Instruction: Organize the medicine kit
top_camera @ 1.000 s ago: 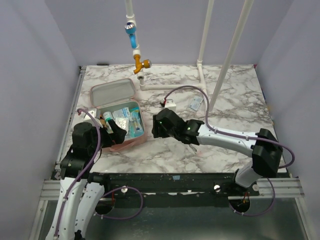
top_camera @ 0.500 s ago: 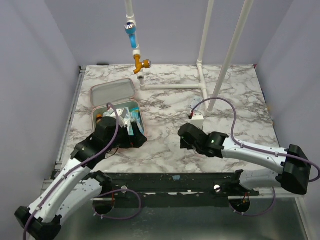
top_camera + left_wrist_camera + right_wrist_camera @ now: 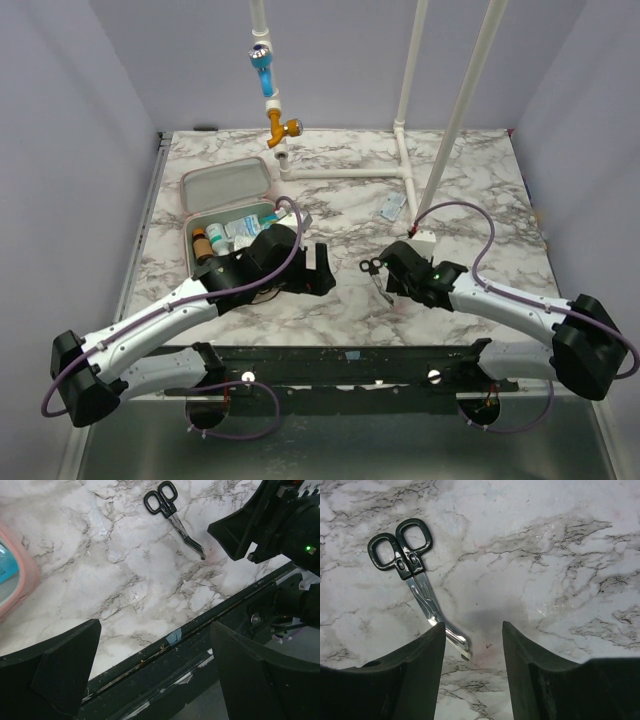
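Observation:
The medicine kit [image 3: 228, 186] lies open at the left of the table, a pink case with its lid back and bottles and blue packets in its tray; its pink rim [image 3: 21, 575] shows in the left wrist view. Black-handled scissors [image 3: 414, 575] lie flat on the marble [image 3: 381, 291] [image 3: 172, 511]. My right gripper [image 3: 472, 628] hovers over their blade tip, open, the tip just inside the left finger. My left gripper [image 3: 155, 630] [image 3: 322, 268] is wide open and empty above the table's front edge, left of the scissors.
A blue packet [image 3: 393, 208] lies at the back right by the white pipe frame [image 3: 350, 172]. The black front rail [image 3: 200, 645] runs under my left gripper. My right gripper's body [image 3: 270, 525] is close to the left one.
My left arm swung from the kit out to the table's middle. My right gripper drew back rightward from the kit, its jaws narrowing, and the scissors now show beneath it.

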`<state>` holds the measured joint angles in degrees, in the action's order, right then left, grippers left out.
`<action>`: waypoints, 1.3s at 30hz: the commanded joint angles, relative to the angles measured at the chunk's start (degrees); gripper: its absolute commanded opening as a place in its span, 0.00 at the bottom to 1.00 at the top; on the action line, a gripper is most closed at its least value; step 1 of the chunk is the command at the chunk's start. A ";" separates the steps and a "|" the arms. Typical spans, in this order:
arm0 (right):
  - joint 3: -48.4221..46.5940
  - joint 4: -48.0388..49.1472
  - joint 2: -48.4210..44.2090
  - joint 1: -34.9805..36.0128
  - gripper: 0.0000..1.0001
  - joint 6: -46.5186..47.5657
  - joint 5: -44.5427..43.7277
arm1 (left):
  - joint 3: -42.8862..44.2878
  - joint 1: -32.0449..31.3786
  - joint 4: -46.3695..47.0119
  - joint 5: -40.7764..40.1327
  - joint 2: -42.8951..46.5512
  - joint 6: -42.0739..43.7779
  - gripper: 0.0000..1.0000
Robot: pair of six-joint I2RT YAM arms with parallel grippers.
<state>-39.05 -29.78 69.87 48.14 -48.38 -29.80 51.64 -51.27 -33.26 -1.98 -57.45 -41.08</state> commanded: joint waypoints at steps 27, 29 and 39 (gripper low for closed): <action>9.38 14.39 8.75 -1.21 0.37 3.85 14.91 | -0.83 -3.60 3.25 -2.86 -4.05 -3.60 0.94; 9.97 14.31 8.23 -1.12 0.37 4.03 15.68 | -0.92 -3.59 3.27 -2.86 -4.07 -3.56 0.93; 11.21 13.93 5.78 1.26 0.43 3.33 17.65 | -2.07 -3.62 3.79 -2.86 -3.55 -3.53 0.94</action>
<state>-30.24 -11.16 73.91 47.64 -44.12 -17.12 50.48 -54.50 -30.87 -3.46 -61.58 -44.47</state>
